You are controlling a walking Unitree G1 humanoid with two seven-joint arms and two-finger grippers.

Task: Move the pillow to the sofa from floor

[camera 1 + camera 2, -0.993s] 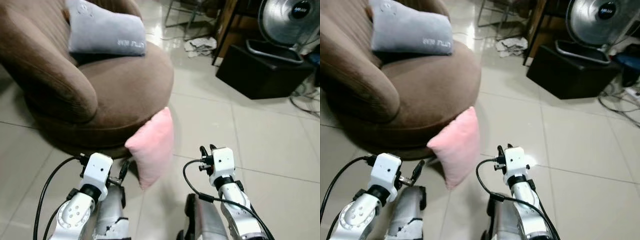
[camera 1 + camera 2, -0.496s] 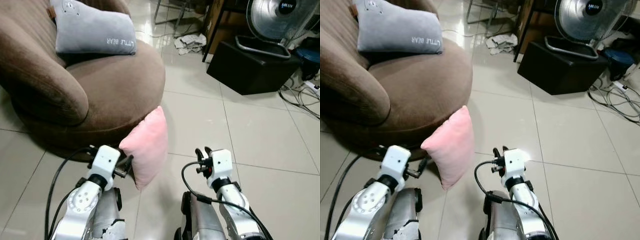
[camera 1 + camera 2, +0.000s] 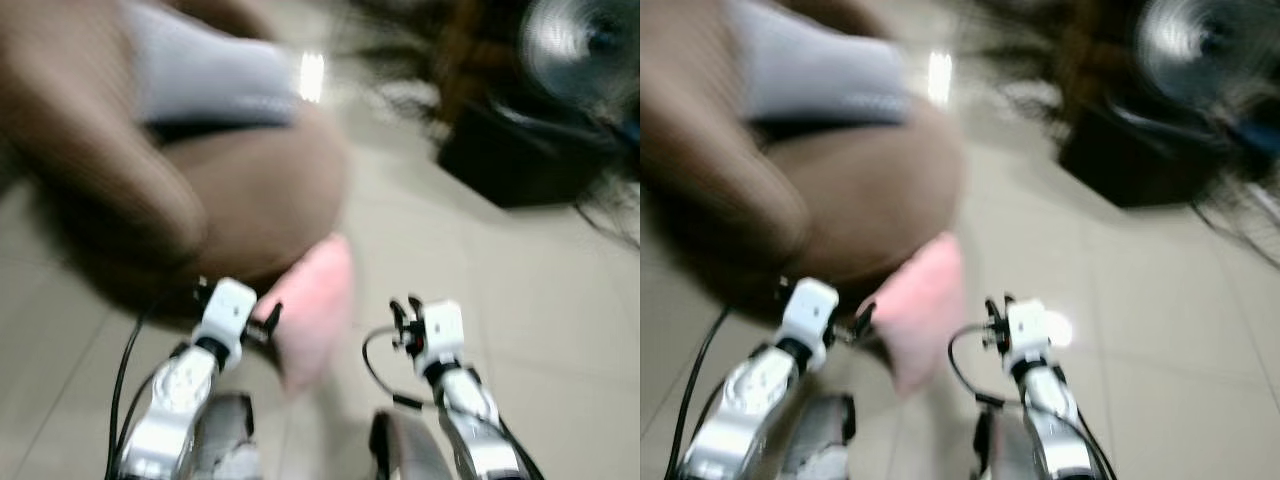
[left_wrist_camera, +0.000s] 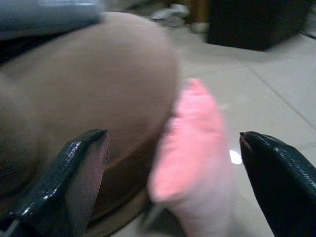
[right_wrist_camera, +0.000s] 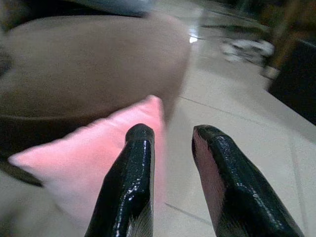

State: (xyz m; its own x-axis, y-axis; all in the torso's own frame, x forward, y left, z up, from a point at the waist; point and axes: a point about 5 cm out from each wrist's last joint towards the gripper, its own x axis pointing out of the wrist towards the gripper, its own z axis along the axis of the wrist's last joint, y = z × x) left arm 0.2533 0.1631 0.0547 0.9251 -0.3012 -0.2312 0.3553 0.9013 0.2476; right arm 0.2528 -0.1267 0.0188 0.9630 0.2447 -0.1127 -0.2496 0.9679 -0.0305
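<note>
The left gripper (image 4: 173,182) is standing with its two black fingers (image 4: 64,182) spread wide, and the pink pillow (image 4: 195,148) is lying straight ahead in the gap between them, not yet touched. In the head views this gripper (image 3: 262,322) is sitting just beside the pillow's (image 3: 318,310) left edge, so the left arm is looking like the nearer one and the one better lined up for the grab.

The right gripper (image 5: 170,148) is holding its fingers (image 5: 133,177) a little apart with nothing between them. From its wrist the pillow (image 5: 84,158) is lying ahead and off toward the robot's left, behind the finger on that side, not in the gap. In the head views this gripper (image 3: 994,305) is hanging near the pillow's right flank.

The pillow is standing on the tiled floor (image 3: 520,300), propped on one lower corner and leaning against the front of the round brown sofa (image 3: 230,190). Its long axis is running steeply upward, tilted toward the robot's right at the top. A grey cushion (image 3: 210,75) is lying at the back of the sofa seat, well apart from the pillow. The head views are blurred, so finer detail is hard to make out. Judging from this, the coming move is calling for the left fingers to travel forward until the pillow's thin edge is between them.
</note>
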